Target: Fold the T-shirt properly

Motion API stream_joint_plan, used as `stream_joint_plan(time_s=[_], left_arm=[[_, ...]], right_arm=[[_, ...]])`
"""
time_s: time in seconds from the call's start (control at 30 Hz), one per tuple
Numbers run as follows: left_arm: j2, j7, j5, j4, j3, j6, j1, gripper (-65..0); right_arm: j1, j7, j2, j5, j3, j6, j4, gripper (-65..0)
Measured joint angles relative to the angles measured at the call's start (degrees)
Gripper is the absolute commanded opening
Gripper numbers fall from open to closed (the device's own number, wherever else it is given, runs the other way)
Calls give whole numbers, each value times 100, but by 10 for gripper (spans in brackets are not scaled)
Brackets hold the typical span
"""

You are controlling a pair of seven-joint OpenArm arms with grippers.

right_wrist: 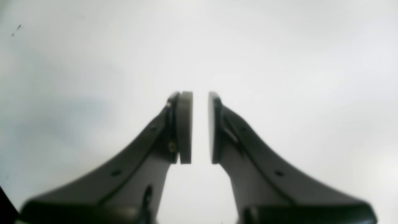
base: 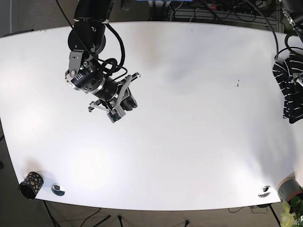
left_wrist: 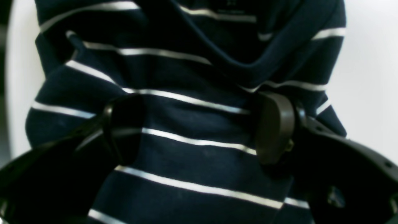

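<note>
The T-shirt is navy with thin white stripes. It lies bunched and creased at the far right edge of the white table, where the base view shows it as a crumpled heap, the T-shirt. My left gripper is open wide right over it, one finger on each side of the striped cloth, which fills the space between them. My right gripper hangs over bare table at the left, pads only a thin slit apart with nothing between them. In the base view this right gripper is far from the shirt.
A black speckled cup stands at the front left corner beside a small metal disc. Another disc and a grey cylinder sit at the front right. Cables hang behind the table's back edge.
</note>
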Motion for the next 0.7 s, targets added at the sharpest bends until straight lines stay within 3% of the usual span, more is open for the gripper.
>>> stream_joint_plan(time_s=[0.17,0.4,0.57,0.7], left_arm=[[-190,-111,192,-273,-398,-369,7,-151],[9,146,417,627,-1008,-407,57,-153],[361,111,409,1565,-990,-382,24,-200],[645,133,361,2299,-981,-435,87,-232]], right_arm=[[-142,-2,48,-9,11,-2,197,-571],[-323,7,46,-22,9,-2,483,-571],[-387,275,15,-752,197,35,501,-571],[-431,710,13,-1036,431,20,501,-571]])
